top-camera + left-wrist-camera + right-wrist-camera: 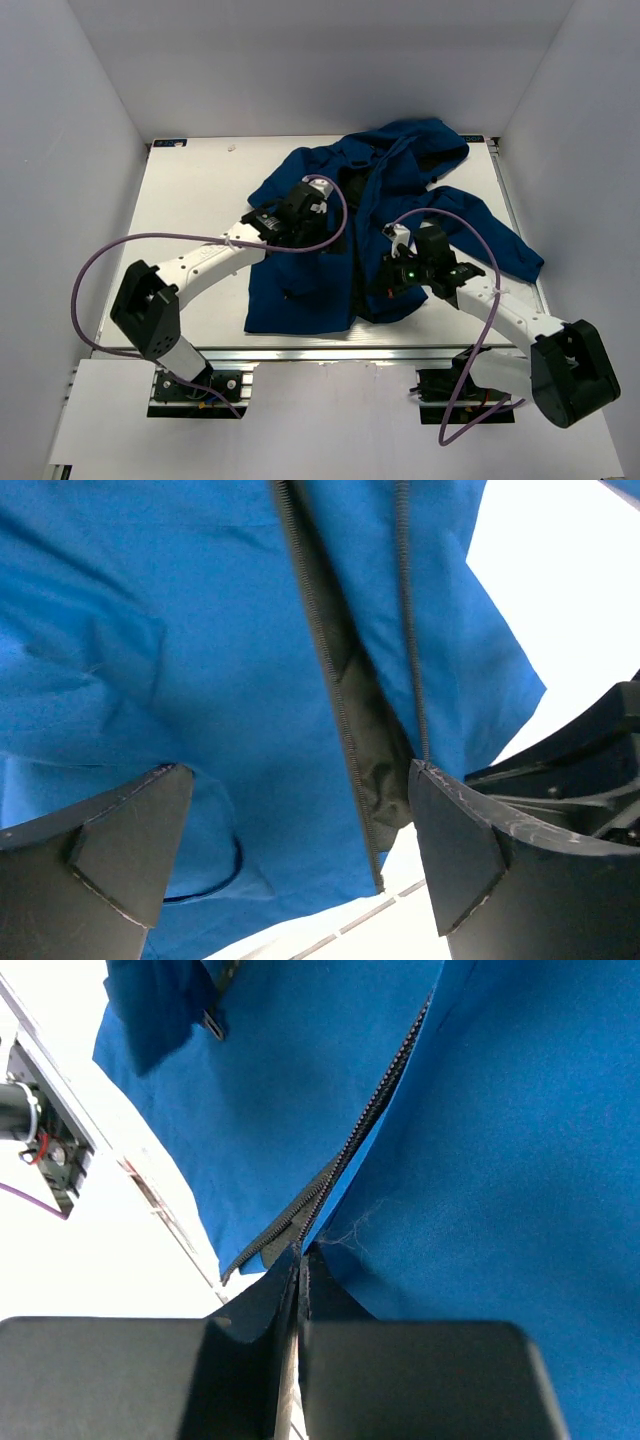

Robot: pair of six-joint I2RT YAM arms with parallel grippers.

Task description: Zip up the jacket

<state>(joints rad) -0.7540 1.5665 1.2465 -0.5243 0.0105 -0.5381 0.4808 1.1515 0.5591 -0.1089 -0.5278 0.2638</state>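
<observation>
— White table (190, 200), pale walls. What is seen of the fingers?
— The left gripper (295, 775) is held wide open above the jacket (300, 290). Nothing is gripped, and the zipper (340, 710) is framed between its fingers (130, 830). The right gripper (302, 1260) is clamped tight on the jacket's front edge, near the foot of the zipper.
— And the jacket?
— It is spread across the middle of the table, dark blue, with its hood bunched at the far edge. The front is unzipped and dark lining is exposed between the two rows of teeth.
</observation>
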